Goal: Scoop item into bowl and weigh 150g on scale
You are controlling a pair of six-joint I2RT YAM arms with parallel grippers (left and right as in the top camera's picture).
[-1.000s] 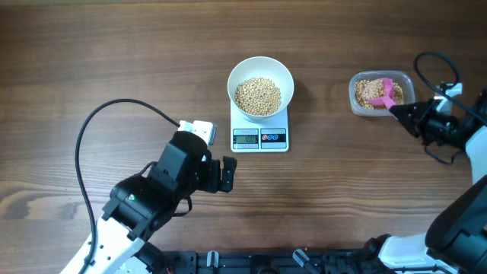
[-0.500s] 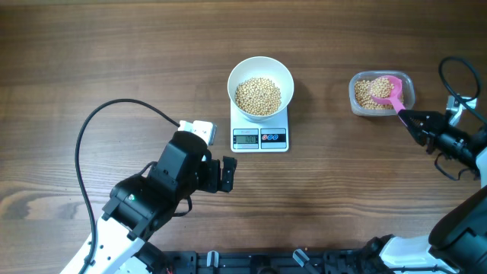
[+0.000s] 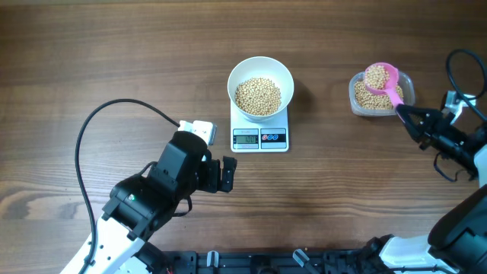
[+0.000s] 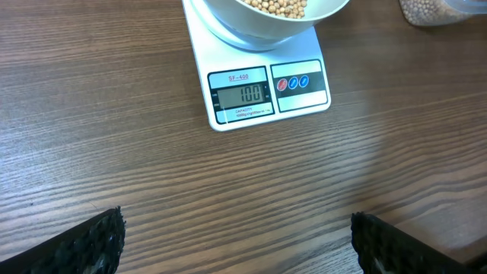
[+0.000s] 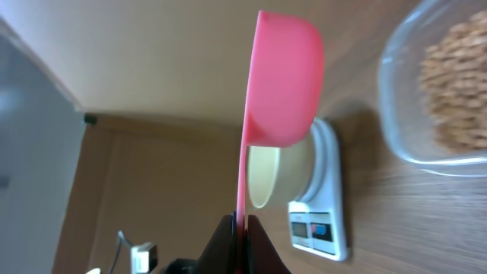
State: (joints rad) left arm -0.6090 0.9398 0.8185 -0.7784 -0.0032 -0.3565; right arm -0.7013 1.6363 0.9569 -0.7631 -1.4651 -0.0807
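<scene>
The white bowl (image 3: 261, 86) stands on the white scale (image 3: 260, 137) at mid-table, part filled with tan beans (image 3: 258, 94). The scale's display (image 4: 240, 94) faces my left wrist view, with the bowl (image 4: 266, 19) at the top edge. My right gripper (image 3: 403, 113) is shut on the handle of a pink scoop (image 3: 380, 78), which is heaped with beans and raised over the clear tub (image 3: 364, 98). In the right wrist view the scoop (image 5: 285, 84) stands upright above my gripper (image 5: 240, 222). My left gripper (image 3: 227, 173) stands open, below and left of the scale.
A black cable (image 3: 114, 114) loops across the left of the table to a small white box (image 3: 199, 132) beside the scale. The clear tub (image 5: 441, 91) still holds beans. Bare wood lies between the scale and the tub.
My right gripper has drawn the pink scoop up out of the tub's beans. It now hangs filled above the tub's upper edge. The left arm has not moved.
</scene>
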